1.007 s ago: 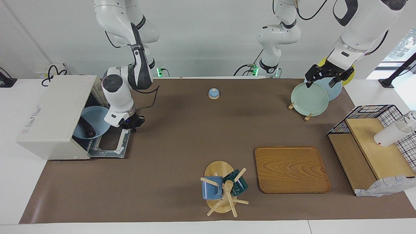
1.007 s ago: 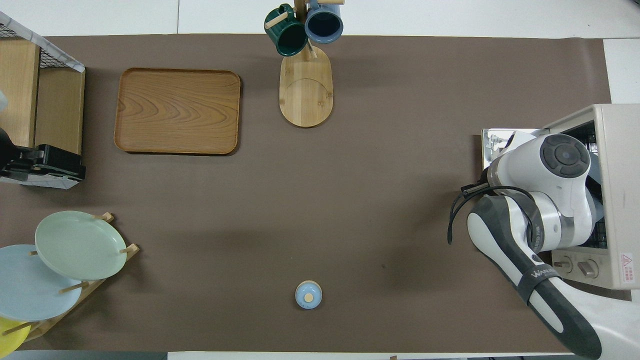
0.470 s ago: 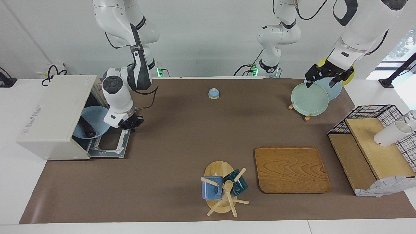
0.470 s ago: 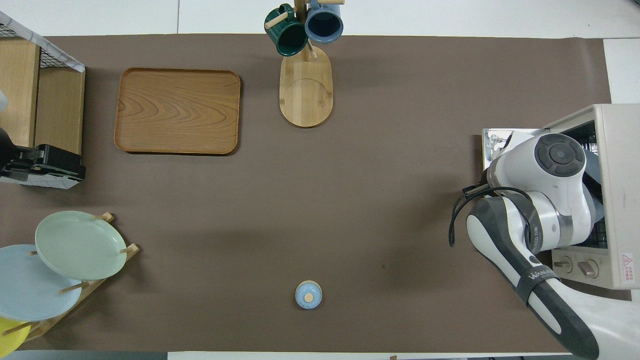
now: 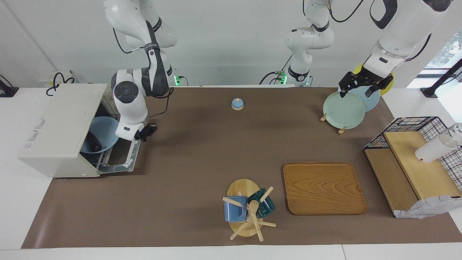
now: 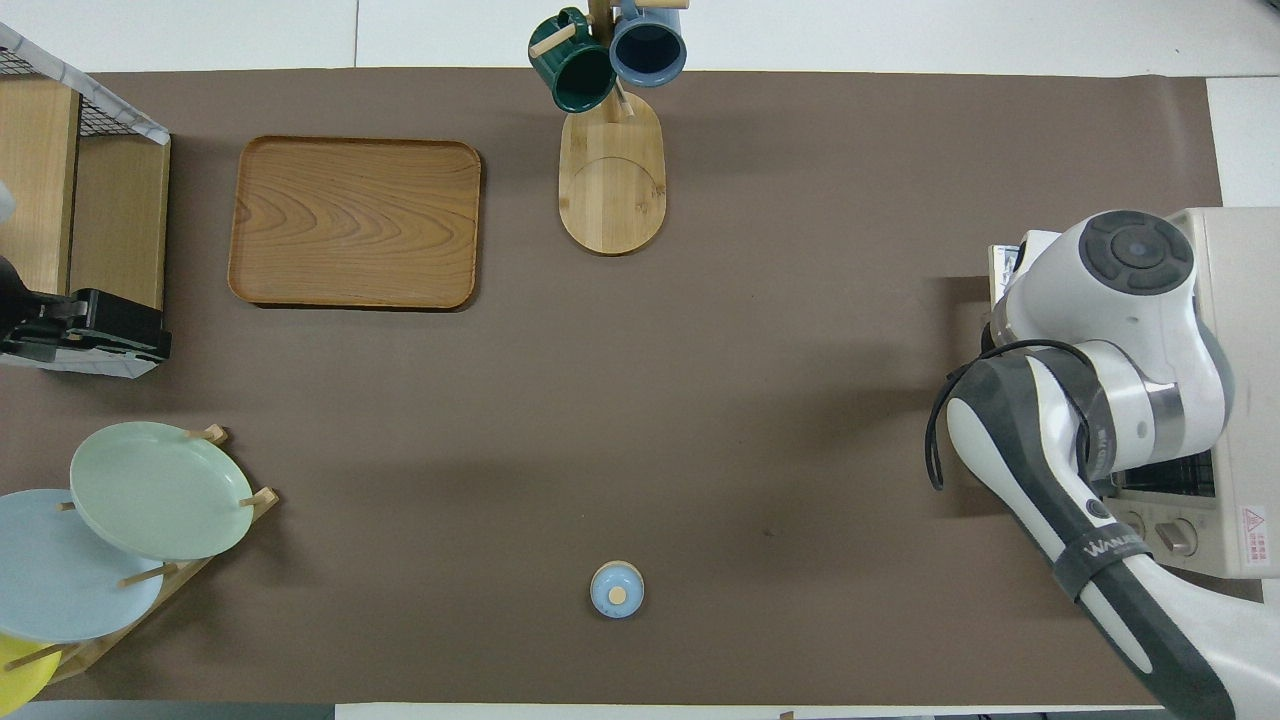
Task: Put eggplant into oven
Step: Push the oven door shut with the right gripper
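- Oven (image 5: 61,126), boxy, cream-white, toaster type: stands at the right arm's end of the table, on the edge of the brown mat (image 5: 202,151). You will find its mouth not yet closed.
- Eggplant (image 5: 95,145), slim, glossy, dark purple-black: lies in a pale blue bowl (image 5: 106,128) that sits inside the oven's cavity. It has shifted only slightly, with the bowl, deeper into the oven over the last second. Judged from this, the placing itself is done.
- Door (image 5: 124,159), drop-down, glass-windowed, metal-framed: a second ago it lay flat on the mat; now it is tilted partway up toward the oven's mouth. In the overhead view far less of it shows past the arm than before.
- Right gripper (image 5: 146,132), black, two-fingered: fingertips together, at the door's free edge, and risen with that edge over the last second. You cannot tell from here whether it hooks the handle or only pushes the edge.
- Meaning for you: the step in hand looks like swinging the door shut. What remains is the rest of the swing until the door meets the oven's front, with the bowl clear of its path.
- Left gripper (image 5: 361,86), black, two-fingered: fingers apart, holding nothing, near the pale green plate (image 5: 343,110) on the rack at the mat's corner by the left arm's base. This arm waits, unmoved.
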